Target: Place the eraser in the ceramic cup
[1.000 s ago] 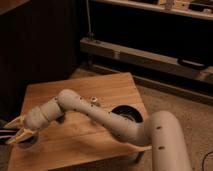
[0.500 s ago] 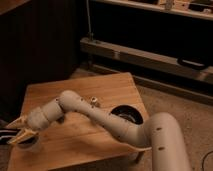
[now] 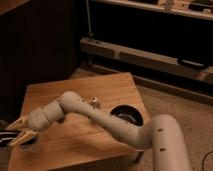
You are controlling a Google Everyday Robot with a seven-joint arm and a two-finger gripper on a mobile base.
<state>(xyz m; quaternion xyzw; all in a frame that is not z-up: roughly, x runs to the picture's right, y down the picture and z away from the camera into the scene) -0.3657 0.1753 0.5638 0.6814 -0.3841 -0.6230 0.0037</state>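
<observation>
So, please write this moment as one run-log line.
hand: front-left corner of light wooden table, fingers apart | round black bowl: right side | eraser: not visible

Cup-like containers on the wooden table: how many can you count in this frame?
2. A dark bowl sits near the table's right edge, beside the arm. A second dark container sits at the left front corner, under the gripper. Others may hide behind the arm.

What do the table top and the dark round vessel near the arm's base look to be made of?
Table: light wood, matte, faint plank lines. Vessel: dark, glossy, probably glazed ceramic; rim catches light. The gripper sits at the table's left edge over a dark object.
</observation>
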